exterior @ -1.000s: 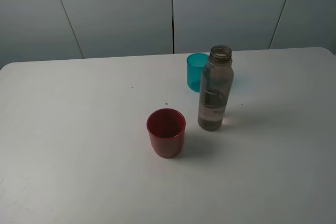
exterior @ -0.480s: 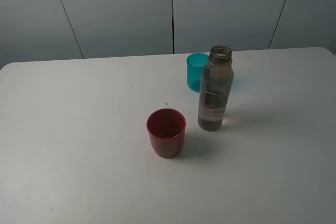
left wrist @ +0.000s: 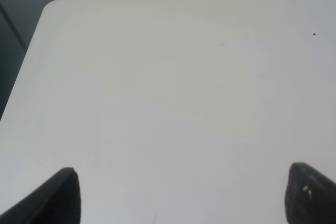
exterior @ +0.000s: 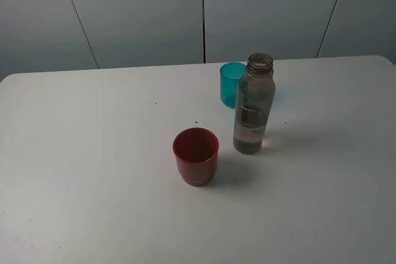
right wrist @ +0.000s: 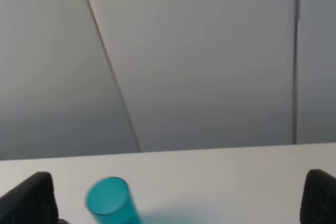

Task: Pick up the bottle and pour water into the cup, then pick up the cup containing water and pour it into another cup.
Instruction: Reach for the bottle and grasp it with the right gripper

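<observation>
1. Table (exterior: pixel 93 153): white, with grey wall panels (exterior: pixel 142 17) behind the far edge. The bottle and teal cup stand right of centre, the red cup about at the centre.
2. Bottle (exterior: pixel 254 106): upright on the table, smoky translucent, with the threaded neck open at the top. It is the tallest item. A level line shows in its lower half, but I can't judge the contents beyond that.
3. Teal cup (exterior: pixel 231 83): upright, just far-left of the bottle. The bottle overlaps its right edge in the high view, so I can't tell whether they touch or just stand close.
4. Red cup (exterior: pixel 195 156): upright with its mouth up, near-left of the bottle and clearly apart from it. It is the nearest of the three. The inside looks dark, and I can't tell if anything is in it.
5. Left tool (left wrist: pixel 184 195): its wrist view shows two dark fingertips at the picture's opposite edges. The jaws are spread wide with nothing between them, only bare table underneath. It has hold of nothing.
6. Right tool (right wrist: pixel 176 198): its fingertips also sit at the opposite edges of its wrist view, so the jaws are fully spread. The teal cup (right wrist: pixel 109 199) shows between them but well ahead on the table. There is no contact and no grip.
7. A few small dark specks (exterior: pixel 197 122) lie on the table between the red cup and the teal cup.
</observation>
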Motion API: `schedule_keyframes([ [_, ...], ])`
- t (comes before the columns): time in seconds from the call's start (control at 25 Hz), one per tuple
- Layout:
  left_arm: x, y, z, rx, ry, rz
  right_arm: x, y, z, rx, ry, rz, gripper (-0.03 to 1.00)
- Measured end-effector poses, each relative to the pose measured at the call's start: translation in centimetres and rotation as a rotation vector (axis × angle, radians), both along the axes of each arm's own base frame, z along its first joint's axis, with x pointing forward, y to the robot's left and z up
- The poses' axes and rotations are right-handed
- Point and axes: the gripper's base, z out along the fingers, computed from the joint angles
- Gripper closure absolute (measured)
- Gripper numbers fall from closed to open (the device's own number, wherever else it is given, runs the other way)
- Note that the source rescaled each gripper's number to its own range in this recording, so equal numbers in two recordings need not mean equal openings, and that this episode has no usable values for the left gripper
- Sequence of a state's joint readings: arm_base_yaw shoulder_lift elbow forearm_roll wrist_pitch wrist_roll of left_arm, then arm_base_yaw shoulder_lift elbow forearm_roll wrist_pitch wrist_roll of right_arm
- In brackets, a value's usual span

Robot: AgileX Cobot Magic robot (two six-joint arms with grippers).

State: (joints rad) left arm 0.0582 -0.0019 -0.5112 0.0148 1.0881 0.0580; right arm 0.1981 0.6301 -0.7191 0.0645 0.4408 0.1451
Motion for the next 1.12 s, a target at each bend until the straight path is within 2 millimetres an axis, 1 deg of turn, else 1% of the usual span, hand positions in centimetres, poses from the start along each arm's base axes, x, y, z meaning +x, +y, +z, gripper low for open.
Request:
schedule_keyframes([
  [0.04, 0.0, 0.0, 0.0, 0.0, 0.0, 0.0, 0.4, 0.5, -0.2, 0.016, 0.007, 0.023, -0.03],
  [0.12, 0.0, 0.0, 0.0, 0.0, 0.0, 0.0, 1.5, 1.7, -1.5, 0.008, 0.044, 0.082, -0.03],
  [0.28, 0.0, 0.0, 0.0, 0.0, 0.0, 0.0, 2.8, 4.0, -6.0, -0.023, 0.094, 0.19, -0.03],
  [0.4, 0.0, 0.0, 0.0, 0.0, 0.0, 0.0, 2.7, 5.1, -9.1, -0.018, 0.065, 0.253, -0.03],
  [0.52, 0.0, 0.0, 0.0, 0.0, 0.0, 0.0, 1.9, 5.6, -11.6, -0.006, 0.027, 0.304, -0.03],
  [0.72, 0.0, 0.0, 0.0, 0.0, 0.0, 0.0, 0.6, 5.3, -15.3, -0.03, 0.003, 0.34, -0.03],
  [0.84, 0.0, 0.0, 0.0, 0.0, 0.0, 0.0, 0.5, 5.4, -16.7, -0.043, -0.05, 0.362, -0.03],
  [0.96, 0.0, 0.0, 0.0, 0.0, 0.0, 0.0, 1.1, 5.8, -17.2, -0.063, -0.106, 0.371, -0.03],
  [1.12, 0.0, 0.0, 0.0, 0.0, 0.0, 0.0, 2.1, 6.2, -18.7, -0.102, -0.067, 0.356, -0.03],
])
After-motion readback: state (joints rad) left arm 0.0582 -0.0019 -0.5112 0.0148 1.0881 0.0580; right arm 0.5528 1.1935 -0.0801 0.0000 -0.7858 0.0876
